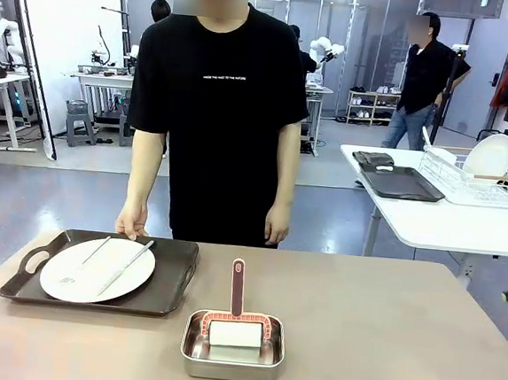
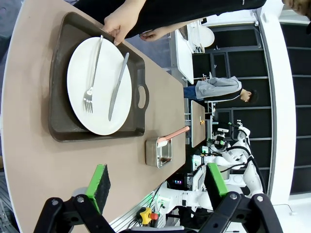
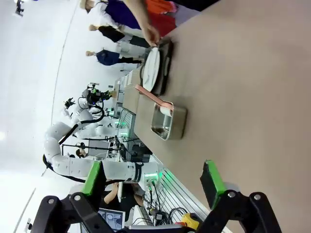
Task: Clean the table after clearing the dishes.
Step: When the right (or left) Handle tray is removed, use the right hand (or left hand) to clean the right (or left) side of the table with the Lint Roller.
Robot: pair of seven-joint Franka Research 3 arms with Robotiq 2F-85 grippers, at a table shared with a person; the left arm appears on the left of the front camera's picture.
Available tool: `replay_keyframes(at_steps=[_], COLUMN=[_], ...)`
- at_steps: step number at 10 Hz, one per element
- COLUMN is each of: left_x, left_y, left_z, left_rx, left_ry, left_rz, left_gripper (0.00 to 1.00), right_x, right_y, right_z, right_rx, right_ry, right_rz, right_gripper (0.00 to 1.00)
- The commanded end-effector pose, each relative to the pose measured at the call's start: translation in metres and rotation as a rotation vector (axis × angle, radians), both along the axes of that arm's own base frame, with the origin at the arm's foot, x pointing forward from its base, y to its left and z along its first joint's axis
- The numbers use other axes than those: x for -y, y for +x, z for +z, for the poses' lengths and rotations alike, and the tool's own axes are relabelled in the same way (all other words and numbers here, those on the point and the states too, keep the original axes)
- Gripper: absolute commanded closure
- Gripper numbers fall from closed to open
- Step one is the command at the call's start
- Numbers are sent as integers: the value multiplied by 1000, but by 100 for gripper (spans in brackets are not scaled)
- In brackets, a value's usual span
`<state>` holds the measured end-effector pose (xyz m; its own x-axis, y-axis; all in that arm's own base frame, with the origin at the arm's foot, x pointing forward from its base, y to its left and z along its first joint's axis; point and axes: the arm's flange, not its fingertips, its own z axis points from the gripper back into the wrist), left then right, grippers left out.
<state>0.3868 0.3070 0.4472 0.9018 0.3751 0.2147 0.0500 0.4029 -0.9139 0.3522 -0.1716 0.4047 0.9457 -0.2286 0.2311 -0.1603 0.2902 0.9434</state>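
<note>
Pretty bright in here, soft even light from above, so the tray [image 1: 174, 272] and the steel pan [image 1: 230, 367] only throw faint shadows on the table [image 1: 383, 344]. The plate [image 1: 96, 270] is nearly blown out white, the pan's rim catches some glare, and the floor [image 1: 48, 199] has a sheen. Both wrist cams bend the table edge hard. The right one's upper left is washed out.
</note>
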Motion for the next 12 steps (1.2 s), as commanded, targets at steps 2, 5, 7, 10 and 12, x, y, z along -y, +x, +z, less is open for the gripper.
replay_keyframes(at_steps=[2, 5, 7, 10, 12], left_x=[-2, -2, -2, -2, -2], left_y=[-2, -2, -2, -2, -2], left_z=[1, 1, 1, 1, 1], left_rx=[13, 13, 13, 13, 13], left_ry=[2, 2, 2, 2, 2], left_rz=[-1, -1, -1, -1, -1], left_gripper=[0, 0, 0, 0, 0], right_x=[15, 18, 24, 24, 24], right_y=[-31, -37, -32, -32, -32], right_z=[-4, -7, -12, -12, -12], right_rx=[-20, -35, -49, -49, -49], right_ry=[-12, 4, -22, -22, -22], right_rz=[4, 67, -1, -1, -1], right_gripper=[0, 0, 0, 0, 0])
